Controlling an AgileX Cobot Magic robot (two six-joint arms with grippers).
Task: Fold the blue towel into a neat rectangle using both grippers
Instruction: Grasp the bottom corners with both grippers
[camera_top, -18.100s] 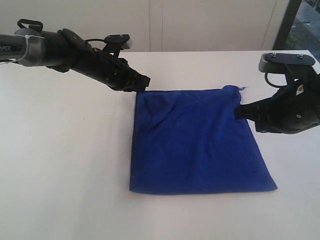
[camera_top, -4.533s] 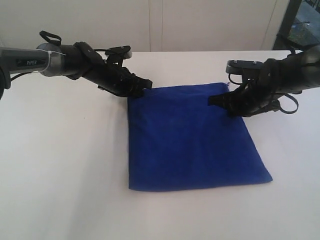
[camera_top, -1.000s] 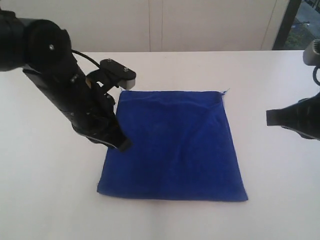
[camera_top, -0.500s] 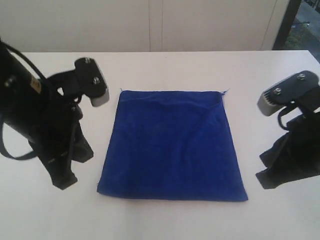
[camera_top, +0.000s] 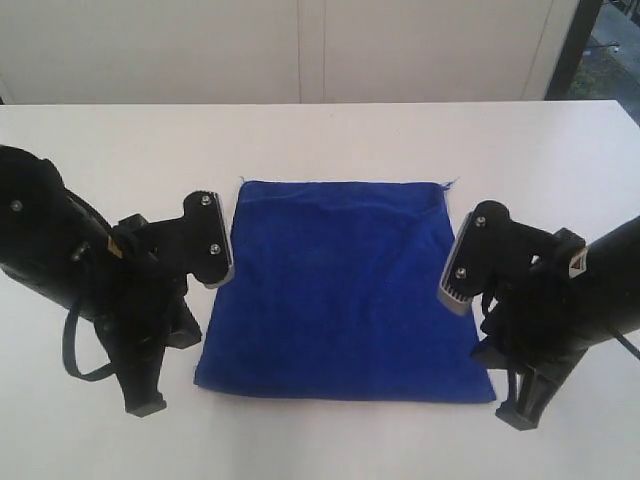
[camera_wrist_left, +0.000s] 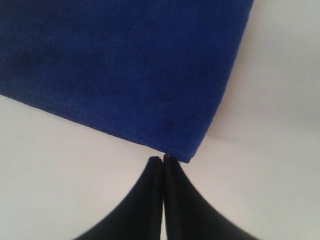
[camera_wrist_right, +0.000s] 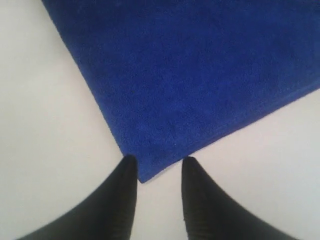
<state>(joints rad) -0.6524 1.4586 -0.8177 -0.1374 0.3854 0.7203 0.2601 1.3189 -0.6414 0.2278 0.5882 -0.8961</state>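
Note:
The blue towel (camera_top: 345, 285) lies flat on the white table as a rough square, with a small thread at its far right corner (camera_top: 452, 183). My left gripper (camera_top: 146, 403) points down just outside the towel's near left corner. In the left wrist view this gripper (camera_wrist_left: 163, 160) is shut with nothing between its fingers, and its tips almost touch the corner of the towel (camera_wrist_left: 125, 65). My right gripper (camera_top: 518, 416) hangs by the near right corner. In the right wrist view it (camera_wrist_right: 159, 162) is open, and the corner tip of the towel (camera_wrist_right: 200, 75) lies between its fingers.
The white table (camera_top: 330, 130) reaches a pale wall at the back. A dark window frame (camera_top: 572, 45) stands at the far right. Both wrist camera housings (camera_top: 208, 240) (camera_top: 470, 260) overhang the towel's side edges.
Both arms have moved to the towel's near corners. The right gripper has opened. The towel has not moved in the last second.

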